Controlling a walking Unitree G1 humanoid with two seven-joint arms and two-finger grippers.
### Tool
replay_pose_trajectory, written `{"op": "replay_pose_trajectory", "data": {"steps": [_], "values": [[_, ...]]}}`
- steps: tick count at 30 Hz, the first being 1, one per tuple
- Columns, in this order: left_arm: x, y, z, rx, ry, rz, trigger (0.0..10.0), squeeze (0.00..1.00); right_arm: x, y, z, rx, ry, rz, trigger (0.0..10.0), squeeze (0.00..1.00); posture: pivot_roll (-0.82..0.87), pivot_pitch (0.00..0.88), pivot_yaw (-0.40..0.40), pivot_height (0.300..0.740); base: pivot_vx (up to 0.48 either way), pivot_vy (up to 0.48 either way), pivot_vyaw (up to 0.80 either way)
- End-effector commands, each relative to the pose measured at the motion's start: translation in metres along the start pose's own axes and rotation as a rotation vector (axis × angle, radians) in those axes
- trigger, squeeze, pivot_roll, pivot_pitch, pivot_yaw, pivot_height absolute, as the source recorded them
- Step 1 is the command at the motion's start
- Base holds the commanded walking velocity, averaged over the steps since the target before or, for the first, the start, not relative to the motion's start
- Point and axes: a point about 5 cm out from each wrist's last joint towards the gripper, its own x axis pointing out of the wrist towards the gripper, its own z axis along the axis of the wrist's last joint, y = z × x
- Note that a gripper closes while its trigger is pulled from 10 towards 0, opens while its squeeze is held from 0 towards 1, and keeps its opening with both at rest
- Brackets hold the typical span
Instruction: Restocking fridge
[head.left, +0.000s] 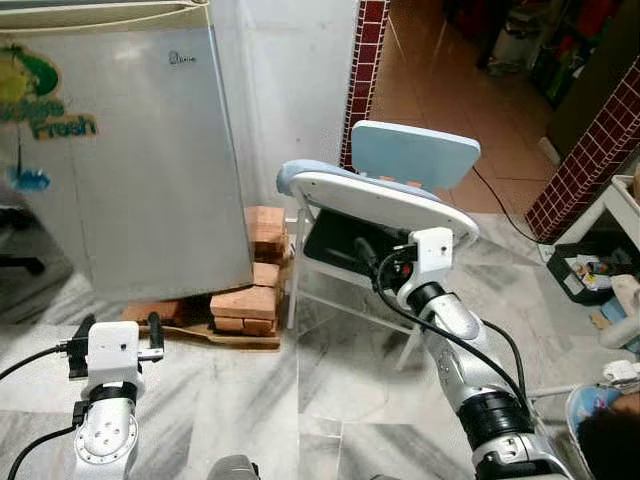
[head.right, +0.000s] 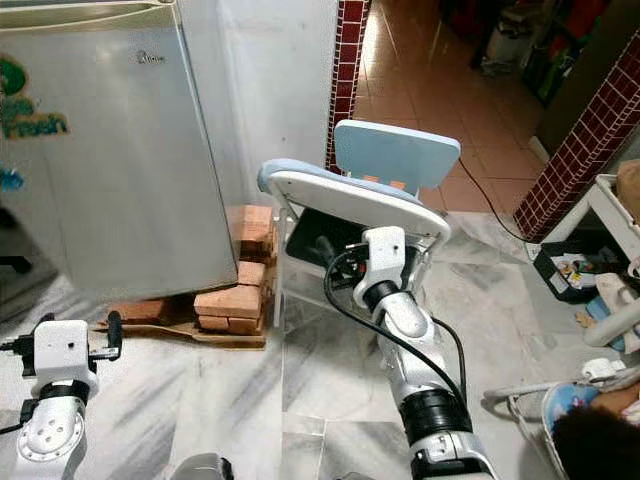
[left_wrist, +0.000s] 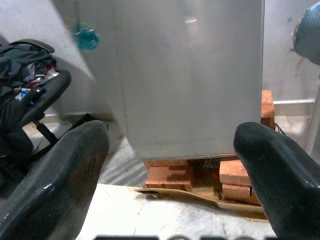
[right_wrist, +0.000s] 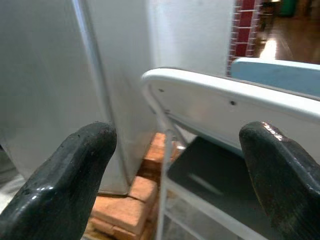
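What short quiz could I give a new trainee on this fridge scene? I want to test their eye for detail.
1. True or false: the fridge door stands open.
2. What does the fridge rest on? A) a wooden crate B) bricks C) a rug
3. Which gripper is raised towards the folding chair?

Key
1. False: the door is closed.
2. B: stacked bricks lie under it.
3. The right gripper, fingers spread apart and holding nothing. The left gripper, also open, points at the fridge.
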Motion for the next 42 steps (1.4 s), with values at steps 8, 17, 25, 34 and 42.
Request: {"op": "replay_pose_trajectory", "data": {"steps": [8,17,25,34,42], "values": [[0.000,-0.012,0.015,-0.048,-0.048,-0.110,10.0,0.00,-0.014,-0.022,-0.010,-0.017,0.023,-0.134,10.0,0.00,0.05,0.033,-0.013,0.735,0.000,0.480,0.00],[0.001,-0.020,0.017,-0.091,-0.049,-0.147,10.0,0.00,-0.016,-0.023,-0.014,-0.015,0.029,-0.156,10.0,0.00,0.05,0.018,-0.013,0.735,0.000,0.480,-0.55],[0.004,-0.023,0.020,-0.104,-0.054,-0.151,10.0,0.00,-0.016,-0.021,-0.016,-0.015,0.032,-0.158,10.0,0.00,0.05,0.014,-0.006,0.735,0.000,0.480,-0.79],[0.005,-0.028,0.021,-0.116,-0.050,-0.168,10.0,0.00,-0.014,-0.020,-0.017,-0.004,0.039,-0.138,10.0,0.00,0.04,0.013,-0.005,0.735,0.000,0.480,-0.16],[0.004,-0.031,0.019,-0.145,-0.040,-0.175,10.0,0.00,-0.017,-0.022,-0.023,-0.013,0.081,-0.147,10.0,0.00,0.05,0.015,-0.009,0.735,0.000,0.480,0.00]]}}
